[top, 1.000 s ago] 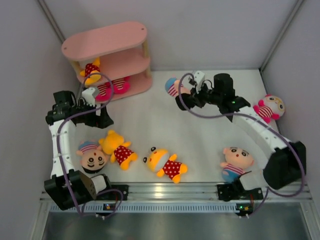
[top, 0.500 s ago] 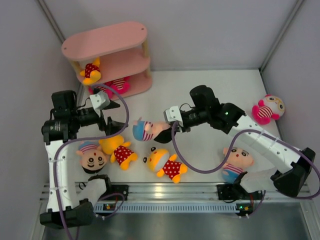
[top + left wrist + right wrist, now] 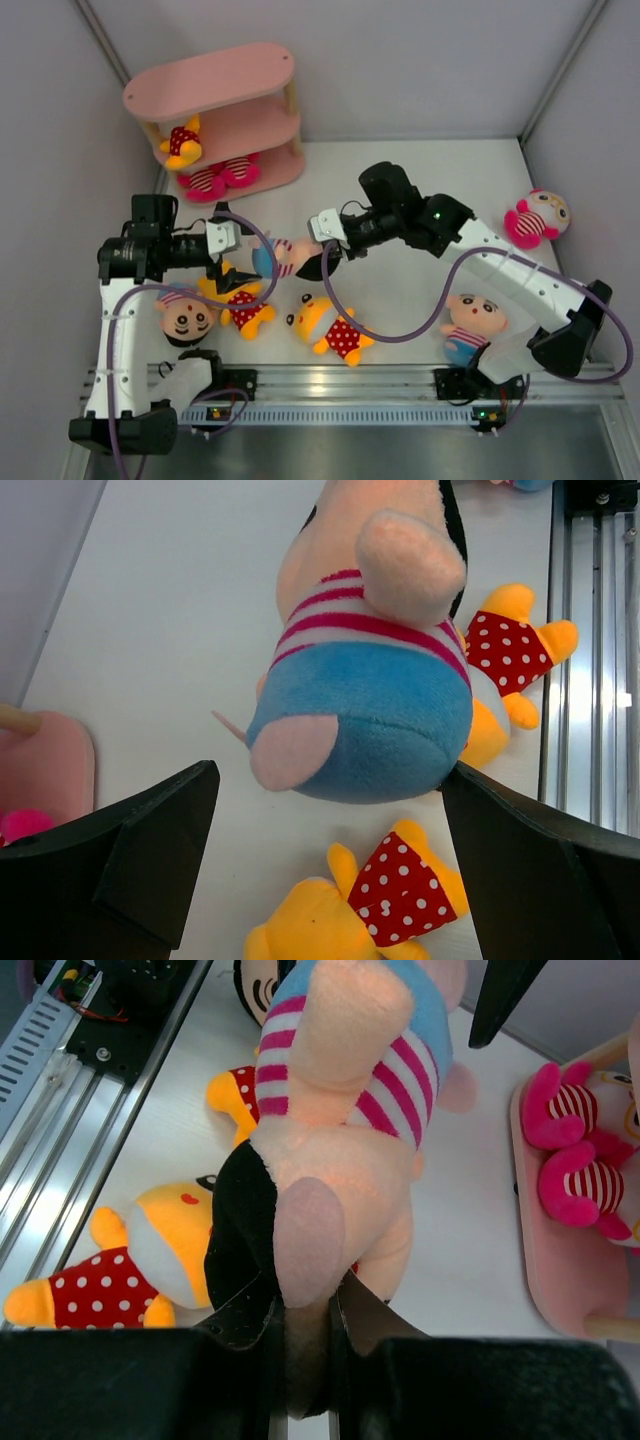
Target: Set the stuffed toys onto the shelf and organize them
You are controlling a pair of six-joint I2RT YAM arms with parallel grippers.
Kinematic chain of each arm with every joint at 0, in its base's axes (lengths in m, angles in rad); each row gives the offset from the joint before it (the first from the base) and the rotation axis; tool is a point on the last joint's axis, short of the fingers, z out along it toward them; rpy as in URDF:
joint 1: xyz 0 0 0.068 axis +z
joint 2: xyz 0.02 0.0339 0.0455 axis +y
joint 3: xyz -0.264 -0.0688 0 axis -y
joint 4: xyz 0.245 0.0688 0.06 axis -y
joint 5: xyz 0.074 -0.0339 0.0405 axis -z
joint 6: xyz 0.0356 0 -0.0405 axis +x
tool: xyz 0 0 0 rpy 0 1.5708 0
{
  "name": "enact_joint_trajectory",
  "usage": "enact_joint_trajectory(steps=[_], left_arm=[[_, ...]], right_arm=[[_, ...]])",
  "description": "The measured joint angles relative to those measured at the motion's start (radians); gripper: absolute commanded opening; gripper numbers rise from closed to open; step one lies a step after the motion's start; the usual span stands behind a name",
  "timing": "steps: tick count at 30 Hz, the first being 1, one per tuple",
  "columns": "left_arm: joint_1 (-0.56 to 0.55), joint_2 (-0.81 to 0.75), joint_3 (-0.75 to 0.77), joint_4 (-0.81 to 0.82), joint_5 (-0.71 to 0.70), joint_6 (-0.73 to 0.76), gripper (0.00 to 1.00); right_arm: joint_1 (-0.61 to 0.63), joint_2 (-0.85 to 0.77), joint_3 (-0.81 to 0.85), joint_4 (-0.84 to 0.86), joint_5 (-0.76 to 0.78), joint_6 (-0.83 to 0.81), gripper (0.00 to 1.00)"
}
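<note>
Just now the plush boy doll, peach-faced and black-haired in a pink-striped shirt and blue shorts, is held above the middle of the white worktop. It lies roughly level, head toward the right arm and shorts toward the left arm. The right gripper is clamped on the doll's head, its fingers pinching the plush from both sides. The left gripper has its jaws spread wide on either side of the blue shorts. One finger is at the edge of the shorts and the other stands apart from them, so it is not closed on the doll. Below the doll, near the near edge, lie a first yellow plush bear in a red polka-dot outfit and a second yellow plush bear. A second boy doll lies toward the near left corner, just beside the first bear. A third boy doll lies toward the near right corner. A pink plush doll in red-white stripes sits at the right edge, well apart from the others. The pink three-tier shelf with oval boards and light wooden posts stands in the far left corner. It carries a third yellow bear on its middle board and two more pink striped dolls on its bottom board.
</note>
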Motion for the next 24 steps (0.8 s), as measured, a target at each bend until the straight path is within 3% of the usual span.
enact_joint_trajectory(steps=[4, 5, 7, 8, 9, 10, 11, 15, 16, 18, 24], left_arm=[[0.000, 0.019, 0.004, -0.011, -0.003, 0.031, 0.92], [-0.009, 0.019, 0.004, -0.012, -0.003, 0.032, 0.80], [-0.027, 0.018, 0.004, -0.016, -0.002, 0.032, 0.67], [-0.035, 0.018, 0.004, -0.020, -0.001, 0.033, 0.56], [-0.040, 0.016, 0.003, -0.023, -0.001, 0.033, 0.15], [-0.042, 0.015, 0.001, -0.026, -0.003, 0.027, 0.00], [-0.044, 0.014, -0.003, -0.026, -0.003, 0.031, 0.00], [-0.047, 0.013, 0.002, -0.027, -0.030, 0.016, 0.00], [-0.047, 0.018, 0.015, -0.030, -0.047, 0.005, 0.00], [-0.048, 0.038, 0.078, -0.030, -0.099, -0.033, 0.00], [-0.056, 0.085, 0.334, 0.100, -0.311, -0.248, 0.00]], right_arm=[[0.018, 0.025, 0.026, -0.005, 0.005, -0.011, 0.00], [0.019, 0.028, 0.026, -0.005, 0.007, -0.014, 0.00], [0.019, 0.033, 0.027, -0.003, 0.010, -0.017, 0.00], [0.019, 0.036, 0.028, -0.002, 0.011, -0.018, 0.00], [0.019, 0.040, 0.031, 0.000, 0.012, -0.018, 0.01], [0.019, 0.043, 0.032, 0.007, 0.014, -0.018, 0.04], [0.019, 0.045, 0.032, 0.013, 0.014, -0.016, 0.08], [0.023, 0.042, 0.008, 0.090, 0.058, 0.040, 0.56], [0.023, 0.033, -0.019, 0.135, 0.084, 0.069, 0.61], [0.022, 0.004, -0.101, 0.254, 0.150, 0.115, 0.68], [-0.006, -0.138, -0.351, 0.555, 0.383, 0.289, 0.70]])
